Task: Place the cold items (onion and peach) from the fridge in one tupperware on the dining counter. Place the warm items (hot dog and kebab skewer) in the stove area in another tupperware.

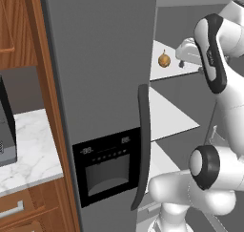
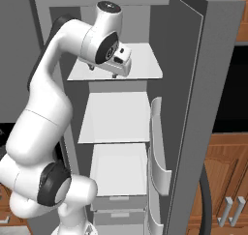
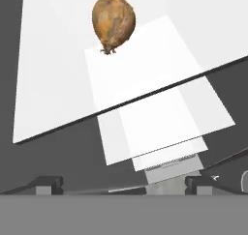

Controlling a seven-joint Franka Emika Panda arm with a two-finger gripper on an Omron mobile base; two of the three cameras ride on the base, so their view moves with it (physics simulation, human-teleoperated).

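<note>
A brown onion [image 1: 164,60] lies on the white top shelf [image 2: 145,69] of the open fridge. In the hand view the onion [image 3: 113,21] sits high up, ahead of my gripper [image 3: 123,184] and apart from it. The jaws stand wide open with nothing between them. From the left base view my gripper [image 1: 182,59] hovers over the same shelf, just right of the onion. The arm blocks the onion in the right base view. Peach, hot dog, kebab skewer and tupperware are out of view.
The grey left fridge door [image 1: 105,83], with its dark handle [image 1: 143,145] and dispenser panel, stands close on the left. The open right door [image 2: 203,108] carries white bins [image 2: 157,166]. Lower shelves [image 2: 116,115] and a drawer [image 2: 118,168] sit below. A marble counter [image 1: 28,150] lies left.
</note>
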